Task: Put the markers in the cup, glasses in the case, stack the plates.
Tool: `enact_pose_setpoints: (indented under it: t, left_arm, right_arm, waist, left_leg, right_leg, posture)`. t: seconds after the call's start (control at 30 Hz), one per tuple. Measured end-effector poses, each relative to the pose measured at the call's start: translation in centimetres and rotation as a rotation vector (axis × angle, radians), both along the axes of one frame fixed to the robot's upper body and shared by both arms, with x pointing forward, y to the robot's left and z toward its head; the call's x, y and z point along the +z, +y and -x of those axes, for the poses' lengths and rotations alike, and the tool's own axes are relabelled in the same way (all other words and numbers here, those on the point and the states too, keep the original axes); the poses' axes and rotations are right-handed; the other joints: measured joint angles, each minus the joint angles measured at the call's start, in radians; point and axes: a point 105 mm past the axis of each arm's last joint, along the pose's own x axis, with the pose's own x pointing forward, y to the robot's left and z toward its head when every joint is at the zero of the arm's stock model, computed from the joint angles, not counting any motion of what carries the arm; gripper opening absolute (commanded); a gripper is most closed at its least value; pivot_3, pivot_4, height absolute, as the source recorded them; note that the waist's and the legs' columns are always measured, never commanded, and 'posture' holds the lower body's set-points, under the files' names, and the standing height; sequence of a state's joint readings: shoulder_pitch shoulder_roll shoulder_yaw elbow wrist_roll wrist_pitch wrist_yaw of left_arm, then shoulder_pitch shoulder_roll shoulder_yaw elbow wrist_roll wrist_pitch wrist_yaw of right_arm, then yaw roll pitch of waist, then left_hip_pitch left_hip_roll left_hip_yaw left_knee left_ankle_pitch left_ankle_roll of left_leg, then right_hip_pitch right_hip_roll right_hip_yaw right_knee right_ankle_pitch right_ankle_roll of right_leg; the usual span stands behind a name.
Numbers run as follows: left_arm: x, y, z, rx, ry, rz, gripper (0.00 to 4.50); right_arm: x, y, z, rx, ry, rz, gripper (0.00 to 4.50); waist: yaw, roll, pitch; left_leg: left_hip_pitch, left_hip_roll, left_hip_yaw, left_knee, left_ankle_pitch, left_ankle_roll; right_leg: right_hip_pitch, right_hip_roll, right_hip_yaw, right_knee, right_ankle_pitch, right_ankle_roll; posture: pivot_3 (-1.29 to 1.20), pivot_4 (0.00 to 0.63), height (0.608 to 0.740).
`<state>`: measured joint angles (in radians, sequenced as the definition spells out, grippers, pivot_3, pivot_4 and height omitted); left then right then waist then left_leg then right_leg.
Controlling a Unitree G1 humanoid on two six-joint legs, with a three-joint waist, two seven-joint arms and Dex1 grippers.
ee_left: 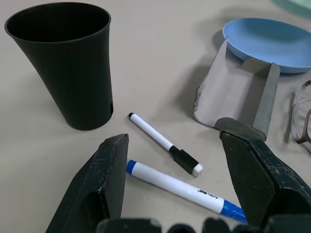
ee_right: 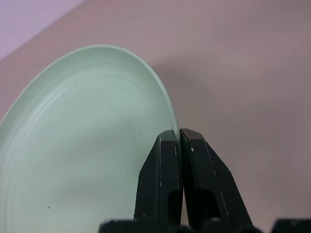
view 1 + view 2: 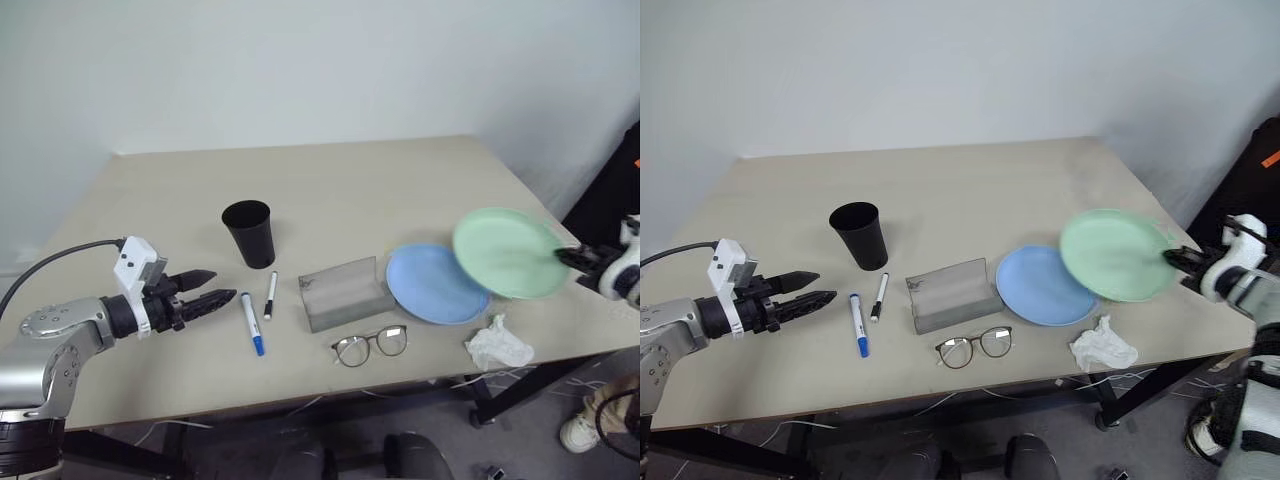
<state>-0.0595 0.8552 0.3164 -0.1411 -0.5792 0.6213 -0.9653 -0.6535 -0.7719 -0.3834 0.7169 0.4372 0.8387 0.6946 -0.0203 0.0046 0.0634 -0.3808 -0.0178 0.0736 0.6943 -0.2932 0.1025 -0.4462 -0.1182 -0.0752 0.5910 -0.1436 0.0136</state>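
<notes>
The right claw [image 3: 1188, 262] grips the green plate's [image 3: 1110, 254] rim, lifted over the blue plate [image 3: 1035, 285].

Left tool [image 3: 222, 286] hovers with fingers apart; right tool [image 2: 180, 137] is pinched closed.

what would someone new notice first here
The green plate is in the air, pinched by its rim in the right gripper and overlapping the blue plate on the table. On the left, the open left gripper hovers beside two markers, near the black cup.
</notes>
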Motion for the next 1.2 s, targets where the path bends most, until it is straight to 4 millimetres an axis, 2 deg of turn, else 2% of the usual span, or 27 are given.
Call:
enact_pose_setpoints:
  t: [0.2, 0.33, 0.47, 0.6, 1.0, 1.1, 1.2]
  left_arm:
    - [-0.1, 0.1, 0.0, 0.005, 0.001, -0.011, 3.16]
    - [-0.2, 0.2, 0.0, 0.009, 0.004, -0.012, 3.16]
    - [-0.5, 0.4, 0.3, 0.018, 0.013, -0.013, 3.16]
    - [-0.6, 0.5, 0.4, 0.023, 0.016, -0.015, 3.16]
    - [-0.4, 0.5, 0.4, 0.026, 0.009, -0.017, 3.16]
    - [-0.3, 0.5, 0.3, 0.025, 0.006, -0.017, 3.16]
    - [-0.1, 0.4, 0.2, 0.023, -0.002, -0.017, 3.16]
  right_arm:
    - [-0.7, 5.2, -1.2, 0.126, 0.026, 0.017, 0.03]
    - [-1.7, 6.8, -1.5, 0.156, 0.057, 0.030, 0.03]
    - [-2.2, 7.0, -1.4, 0.159, 0.084, 0.050, 0.03]
    - [-3.2, 7.0, -1.0, 0.166, 0.116, 0.067, 0.03]
    - [-3.4, 7.1, -0.8, 0.172, 0.136, 0.079, 0.03]
    - [-3.4, 7.4, -0.7, 0.182, 0.138, 0.078, 0.69]
    - [-3.8, 8.1, -0.4, 0.203, 0.160, 0.065, 1.75]
  waist:
    - [0.002, 0.000, 0.000]
    - [0.002, 0.000, 0.000]
    - [0.001, 0.000, 0.000]
    - [0.000, 0.000, 0.000]
    - [-0.002, -0.001, -0.001]
    - [-0.002, -0.001, -0.001]
    - [-0.003, -0.001, -0.001]
  left_leg:
    - [-0.003, -0.001, -0.001, 0.000, 0.002, -0.006]
    - [-0.006, -0.001, 0.000, 0.000, 0.002, -0.007]
    - [-0.013, -0.001, 0.001, 0.000, 0.003, -0.008]
    - [-0.013, -0.001, 0.002, 0.000, 0.003, -0.008]
    - [-0.012, 0.000, 0.002, 0.001, 0.004, -0.008]
    - [-0.012, 0.000, 0.002, 0.001, 0.004, -0.008]
    - [-0.012, 0.000, 0.003, 0.002, 0.004, -0.008]
  right_leg:
    - [-0.002, -0.001, -0.001, 0.000, 0.001, 0.001]
    - [-0.005, 0.000, -0.001, 0.000, 0.001, 0.001]
    - [-0.012, 0.001, 0.000, 0.001, 0.001, 0.001]
    - [-0.012, 0.002, 0.000, 0.001, 0.001, 0.001]
    - [-0.011, 0.003, 0.001, 0.001, 0.002, 0.002]
    - [-0.011, 0.003, 0.001, 0.001, 0.003, 0.002]
    - [-0.011, 0.004, 0.002, 0.001, 0.003, 0.002]
  posture:
    - [0.00, 0.000, 0.723]
    - [0.00, 0.000, 0.723]
    - [0.00, 0.000, 0.723]
    - [0.00, 0.000, 0.723]
    - [0.00, 0.000, 0.723]
    - [0.00, 0.000, 0.723]
    - [0.00, 0.000, 0.723]
